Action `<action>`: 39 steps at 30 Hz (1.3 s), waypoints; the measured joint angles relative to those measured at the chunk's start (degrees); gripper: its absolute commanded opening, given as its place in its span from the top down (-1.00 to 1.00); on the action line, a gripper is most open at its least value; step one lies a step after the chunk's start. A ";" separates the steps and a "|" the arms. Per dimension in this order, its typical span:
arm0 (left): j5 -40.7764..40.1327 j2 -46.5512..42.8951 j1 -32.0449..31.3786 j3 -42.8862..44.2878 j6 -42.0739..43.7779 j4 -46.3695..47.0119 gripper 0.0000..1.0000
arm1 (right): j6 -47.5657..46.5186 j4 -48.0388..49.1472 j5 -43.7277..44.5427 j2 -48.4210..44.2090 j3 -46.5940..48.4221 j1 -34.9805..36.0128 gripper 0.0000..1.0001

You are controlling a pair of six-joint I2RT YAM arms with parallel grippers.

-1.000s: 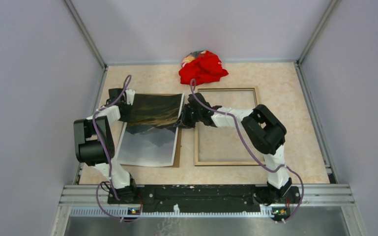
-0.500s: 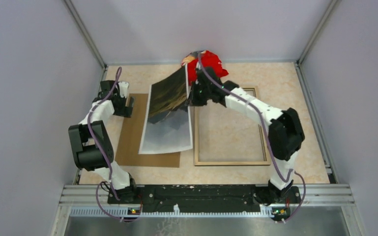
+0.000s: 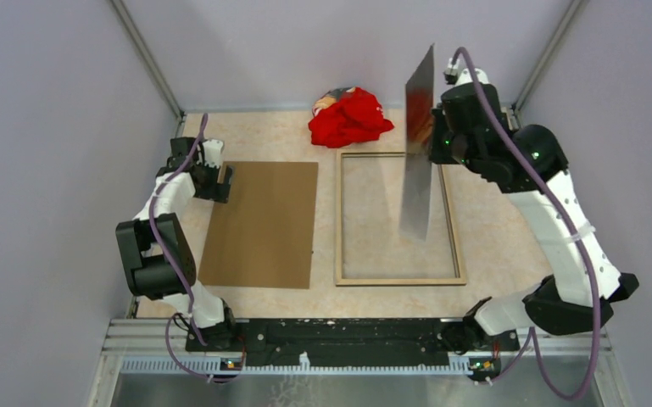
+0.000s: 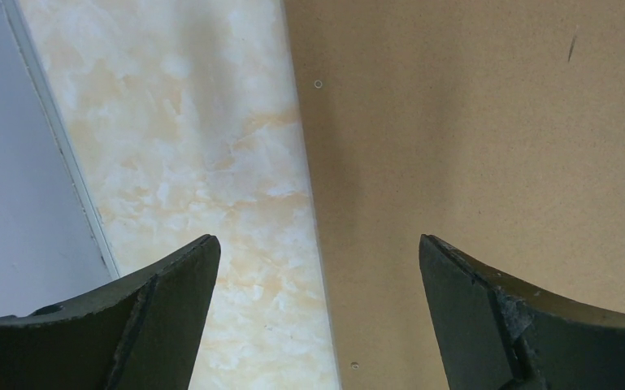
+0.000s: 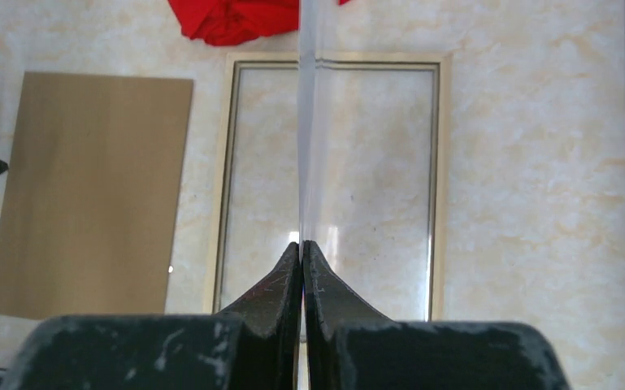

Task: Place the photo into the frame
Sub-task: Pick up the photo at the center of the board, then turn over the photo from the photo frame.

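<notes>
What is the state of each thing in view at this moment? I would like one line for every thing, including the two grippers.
large landscape photo print: lifted off the table, hanging almost vertical over the frame.
thin pale wood-coloured rectangular frame: lying flat, no photo in it.
plain brown hardboard sheet: lying flat, uncovered.
red cloth: crumpled at the far edge.
left gripper: open, holding nothing.
right gripper: shut on the photo print.
</notes>
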 measured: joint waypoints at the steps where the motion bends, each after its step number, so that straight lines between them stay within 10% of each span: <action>1: 0.04 0.11 0.00 0.00 0.04 -0.15 -0.98 | -0.11 -1.64 0.81 -0.48 1.75 0.00 1.00; 11: 0.42 0.24 0.00 0.00 0.72 -0.44 -0.97 | -1.01 -8.44 5.20 13.03 6.67 6.91 1.00; 19: 0.87 0.22 0.00 -0.02 0.72 -0.39 -0.97 | -0.59 -2.60 0.22 23.50 -8.76 9.55 1.00; 39: 1.09 -0.42 0.00 -3.02 0.94 -0.04 -0.97 | 27.32 6.27 3.15 26.27 -13.42 9.38 1.00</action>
